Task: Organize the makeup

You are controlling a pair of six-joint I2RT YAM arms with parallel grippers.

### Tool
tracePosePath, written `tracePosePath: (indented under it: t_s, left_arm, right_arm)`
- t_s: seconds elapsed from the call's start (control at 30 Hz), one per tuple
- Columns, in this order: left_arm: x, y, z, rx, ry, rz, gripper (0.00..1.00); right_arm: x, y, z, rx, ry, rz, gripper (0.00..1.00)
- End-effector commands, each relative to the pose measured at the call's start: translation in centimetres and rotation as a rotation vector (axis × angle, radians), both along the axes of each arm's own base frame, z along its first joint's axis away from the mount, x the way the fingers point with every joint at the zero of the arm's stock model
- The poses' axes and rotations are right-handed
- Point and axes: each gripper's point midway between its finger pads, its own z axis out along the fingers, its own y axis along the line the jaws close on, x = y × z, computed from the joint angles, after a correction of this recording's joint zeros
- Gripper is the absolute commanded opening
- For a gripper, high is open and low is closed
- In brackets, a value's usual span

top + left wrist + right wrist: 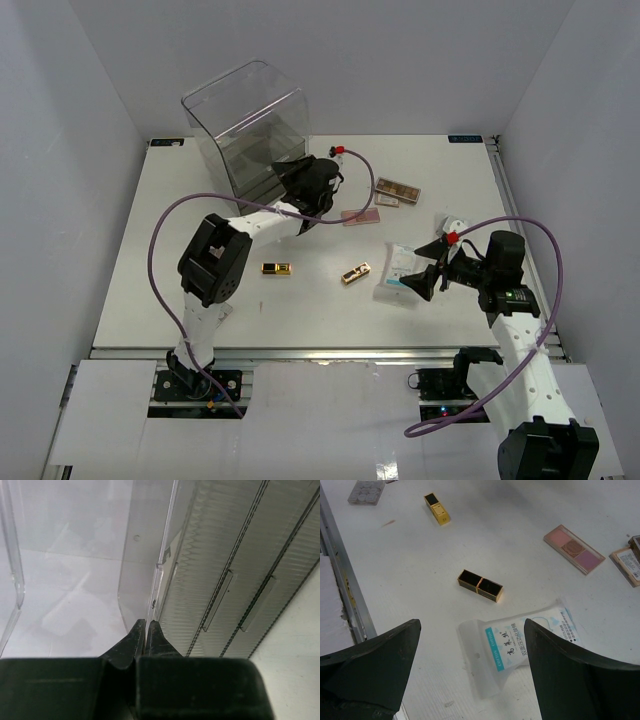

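Observation:
My right gripper (425,276) is open and empty, well above a white-teal packet (396,274); the packet lies between its fingers in the right wrist view (520,647). A second packet (452,224) lies behind it. Two gold-black cases (356,273) (277,268) lie mid-table, also seen from the right wrist (480,585) (437,508). A pink palette (361,216) (573,549), brown palettes (397,189) and a grey square palette (366,491) lie flat. My left gripper (305,200) (146,625) is shut on the thin clear edge of the drawer (156,580) box's lid.
The clear acrylic drawer box (250,125) stands at the back left; its ribbed drawer fronts (225,580) fill the left wrist view. White walls enclose the table on three sides. A metal rail (340,580) runs along the table's near edge.

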Motion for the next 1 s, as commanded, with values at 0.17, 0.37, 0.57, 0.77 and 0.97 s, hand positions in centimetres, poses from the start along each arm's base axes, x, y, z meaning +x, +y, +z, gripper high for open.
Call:
tracePosePath:
  t_s: [0.17,0.37,0.57,0.77,0.97]
  left_arm:
    - [-3.4,-3.4,10.7,-0.231,-0.188,-0.084,0.00]
    - [-4.8,-3.2,12.8,-0.285,-0.214,-0.094,0.00]
    - [-5.6,-2.9,13.3,-0.321,-0.203,-0.109,0.00]
    - [-6.2,-3.0,13.9,-0.359,-0.180,-0.127,0.00]
    - [-6.4,-3.3,14.0,-0.424,-0.151,-0.143,0.00]
  right_arm:
    - [1.4,0.5,1.7,0.053,0.081,0.016,0.90]
    - [3.3,1.8,3.0,0.082,0.158,0.013,0.90]
    - [8.0,4.0,4.4,0.079,0.218,-0.176,0.90]
    - [12.2,7.4,5.8,0.164,0.273,-0.237,0.92]
    - [16.4,11.4,6.6,0.270,0.363,-0.212,0.98]
